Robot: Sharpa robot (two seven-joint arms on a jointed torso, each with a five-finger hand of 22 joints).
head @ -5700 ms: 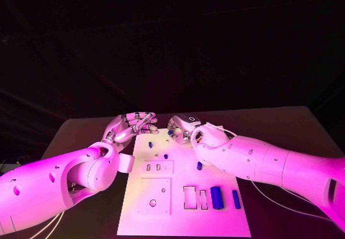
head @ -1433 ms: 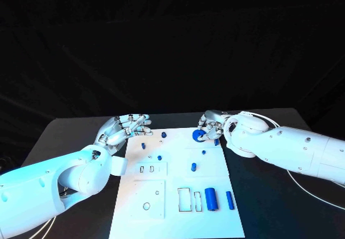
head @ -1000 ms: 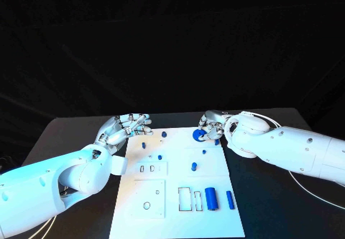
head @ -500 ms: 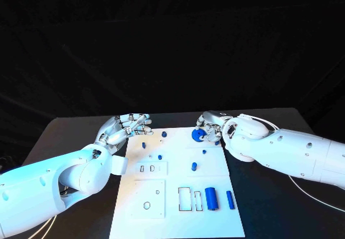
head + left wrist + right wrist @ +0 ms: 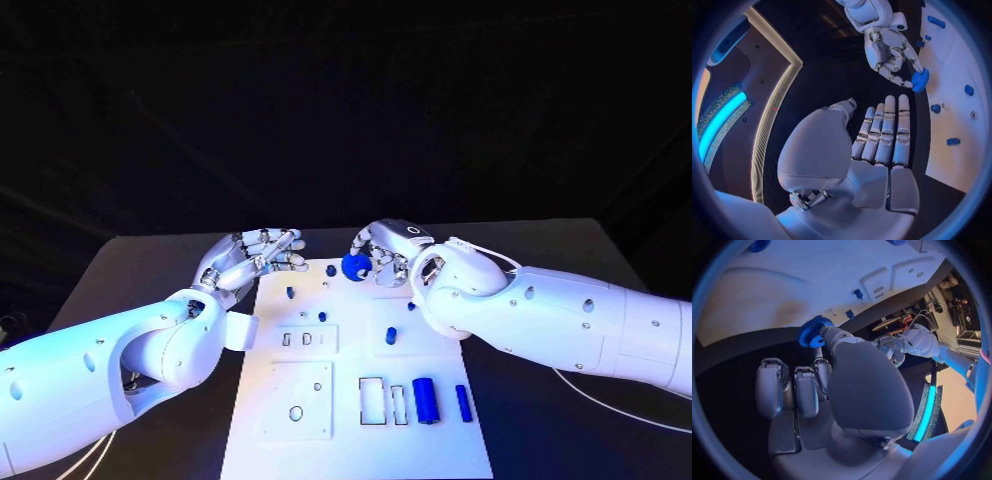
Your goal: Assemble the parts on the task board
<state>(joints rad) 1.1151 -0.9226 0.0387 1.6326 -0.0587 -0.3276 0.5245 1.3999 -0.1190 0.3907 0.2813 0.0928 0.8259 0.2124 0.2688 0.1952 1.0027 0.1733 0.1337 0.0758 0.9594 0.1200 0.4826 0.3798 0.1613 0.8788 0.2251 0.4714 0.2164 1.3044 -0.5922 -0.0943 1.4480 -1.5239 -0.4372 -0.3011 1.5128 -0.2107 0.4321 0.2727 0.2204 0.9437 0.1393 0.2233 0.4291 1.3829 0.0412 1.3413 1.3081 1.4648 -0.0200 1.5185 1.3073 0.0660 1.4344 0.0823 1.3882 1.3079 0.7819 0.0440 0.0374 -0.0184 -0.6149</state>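
Note:
My right hand (image 5: 384, 250) pinches a blue toothed gear (image 5: 356, 266) between thumb and a finger, just above the far end of the white task board (image 5: 361, 440). The gear (image 5: 811, 331) shows at the fingertips in the right wrist view, and again as the gear (image 5: 920, 80) under the right hand (image 5: 887, 47) in the left wrist view. My left hand (image 5: 255, 256) hovers at the board's far left corner, holding nothing, its fingers (image 5: 887, 131) straight and side by side. Small blue pegs (image 5: 290, 293) stand in the board.
More blue pegs (image 5: 389, 335) stand mid-board. Two blue cylinders (image 5: 424, 397) lie beside rectangular slots (image 5: 372, 398) near the front end. A raised plate with a round hole (image 5: 297, 412) sits at the front left. The black table (image 5: 130, 270) surrounds the board.
My right hand has carried the gear to the left, from the board's far right edge to over its far middle. The left hand has stayed put.

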